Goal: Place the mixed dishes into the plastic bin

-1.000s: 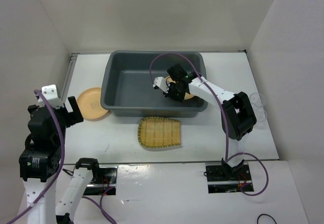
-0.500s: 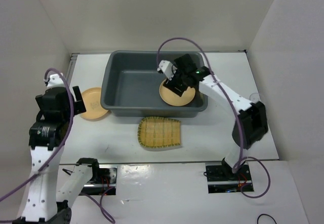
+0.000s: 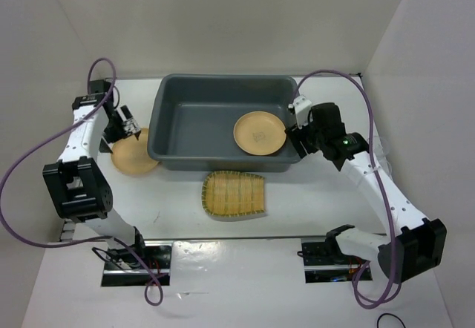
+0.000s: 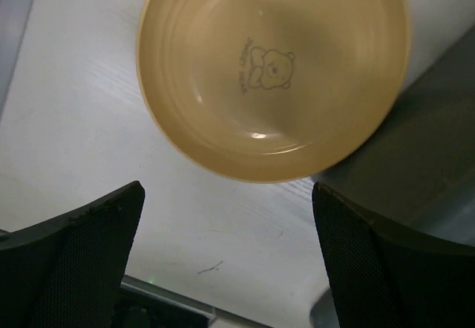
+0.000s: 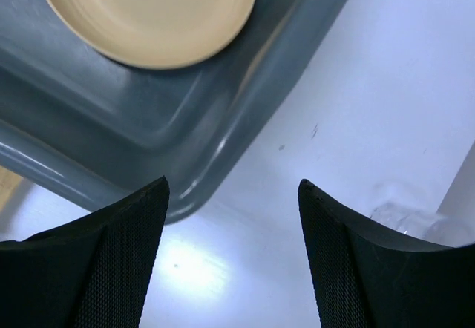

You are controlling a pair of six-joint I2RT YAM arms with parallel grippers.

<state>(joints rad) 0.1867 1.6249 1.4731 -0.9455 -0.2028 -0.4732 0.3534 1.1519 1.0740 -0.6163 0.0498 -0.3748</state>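
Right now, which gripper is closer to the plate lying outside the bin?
Left. The left gripper hangs open just above that plate; the right gripper is at the right end of the bin.

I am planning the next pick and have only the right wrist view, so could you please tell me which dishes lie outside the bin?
Observer: A second plate lies on the table left of the bin.
Operator: Thank you; is the left gripper holding it?
Observer: No, the left gripper hangs open above it.
Operator: Is anything else out?
Observer: The bamboo tray lies at the bin's near side, untouched.
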